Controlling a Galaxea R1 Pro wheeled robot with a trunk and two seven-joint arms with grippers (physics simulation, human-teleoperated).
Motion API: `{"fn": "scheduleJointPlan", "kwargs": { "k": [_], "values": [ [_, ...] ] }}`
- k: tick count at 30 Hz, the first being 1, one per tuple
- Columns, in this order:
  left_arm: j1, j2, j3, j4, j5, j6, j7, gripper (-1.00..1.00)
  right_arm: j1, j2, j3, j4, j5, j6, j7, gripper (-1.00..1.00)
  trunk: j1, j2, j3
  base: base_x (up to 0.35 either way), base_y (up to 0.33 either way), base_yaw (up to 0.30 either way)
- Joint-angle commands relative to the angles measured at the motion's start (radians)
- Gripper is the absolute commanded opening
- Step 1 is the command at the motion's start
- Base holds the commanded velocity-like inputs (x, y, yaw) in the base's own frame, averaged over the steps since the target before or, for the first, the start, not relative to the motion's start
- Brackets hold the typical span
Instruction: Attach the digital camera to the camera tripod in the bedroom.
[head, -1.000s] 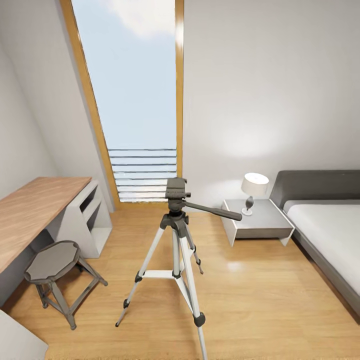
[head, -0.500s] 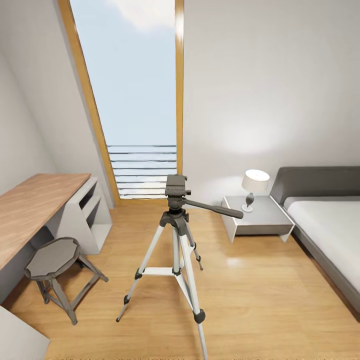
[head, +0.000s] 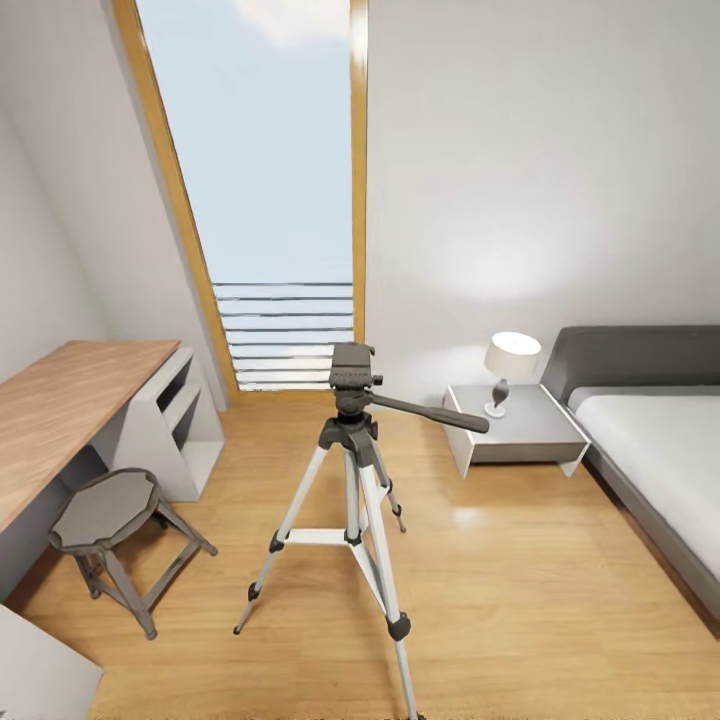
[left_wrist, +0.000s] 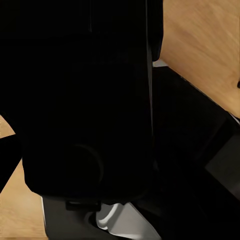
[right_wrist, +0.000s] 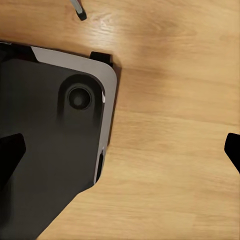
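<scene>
The camera tripod (head: 348, 436) stands on the light wood floor in the middle of the bedroom. It has silver legs and a black head, and its pan handle (head: 430, 412) points right. A black boxy body, the digital camera (left_wrist: 85, 100), sits very close in the left wrist view, and my left gripper (left_wrist: 100, 160) looks shut on it. My right gripper (right_wrist: 121, 152) is open over the floor beside my dark base (right_wrist: 45, 150), with nothing between its fingertips (right_wrist: 10, 155). A silver leg tip with a black foot (right_wrist: 78, 10) shows near it.
A low grey stool (head: 105, 510) and a long wooden desk (head: 60, 410) are at the left. A grey nightstand (head: 515, 430) with a white lamp (head: 510, 360) and the bed (head: 660, 450) are at the right. The tall window (head: 270, 190) is behind the tripod.
The whole head view has shifted a little, so the room's things sit slightly higher in the picture; the camera moved. The tripod itself stands as before.
</scene>
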Motion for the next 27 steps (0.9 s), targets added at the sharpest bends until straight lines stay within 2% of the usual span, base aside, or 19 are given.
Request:
{"fn": "scheduleJointPlan", "kwargs": {
  "k": [1,20,27],
  "values": [
    [-0.001,0.0,-0.008,0.0,0.009,0.003,-0.004,-1.0,-0.002,0.0,-0.002,0.003,0.007,-0.004,0.002,1.0,0.0,-0.002,-0.004,0.0,0.0,0.0],
    [-0.001,0.0,-0.008,0.0,0.008,0.002,-0.004,-1.0,-0.002,0.0,-0.002,0.003,0.006,-0.004,0.002,1.0,0.0,-0.002,-0.034,0.0,0.0,0.0],
    [-0.001,0.0,-0.008,0.0,0.007,0.003,-0.003,-1.0,-0.002,0.001,-0.001,0.003,0.006,-0.003,0.002,1.0,0.0,-0.002,-0.038,0.0,0.0,0.0]
  ]
}}
